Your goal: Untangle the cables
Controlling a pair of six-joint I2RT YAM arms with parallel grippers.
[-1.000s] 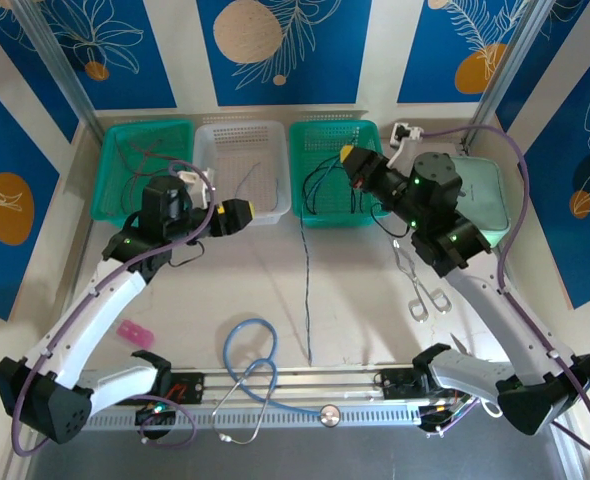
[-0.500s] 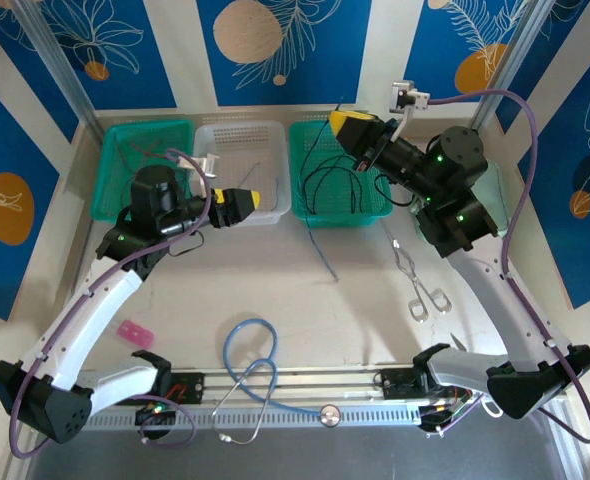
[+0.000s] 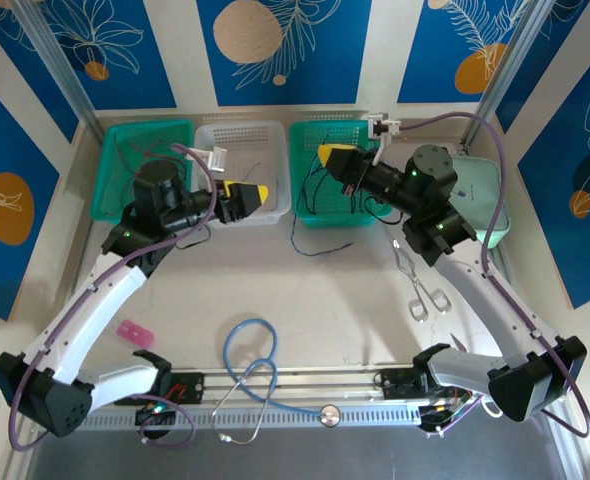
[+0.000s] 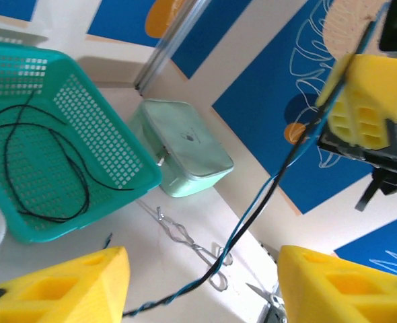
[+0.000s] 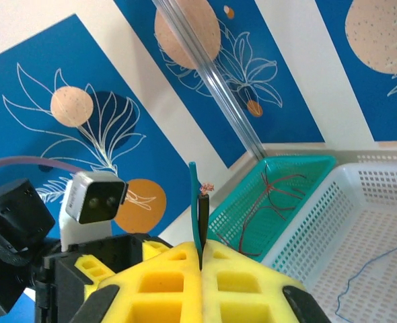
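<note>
My right gripper (image 5: 200,261) is pinched tight on the end of a thin cable (image 4: 266,195), blue and black twisted together. It hangs down to the table (image 4: 121,219). It hangs in front of my left gripper (image 4: 202,286), whose yellow fingers are wide apart, holding nothing.

Counter (image 3: 355,300) middle: bare, wide passage between far baskets and stethoscope (image 3: 250,321) at near edge.
Far edge walled by basket row: green basket (image 3: 125,150) left, white basket (image 3: 235,160) centre, second green basket (image 3: 303,135) right.
Mint box (image 3: 485,190) fills far right.
Tongs (image 3: 411,272) lie right of centre; pink block (image 3: 133,332) near left.
Cable (image 5: 203,215), pinched in right pincer (image 3: 325,153), slants down to counter before second green basket, crossing gap between spread fingers of left pincer (image 3: 260,192).
</note>
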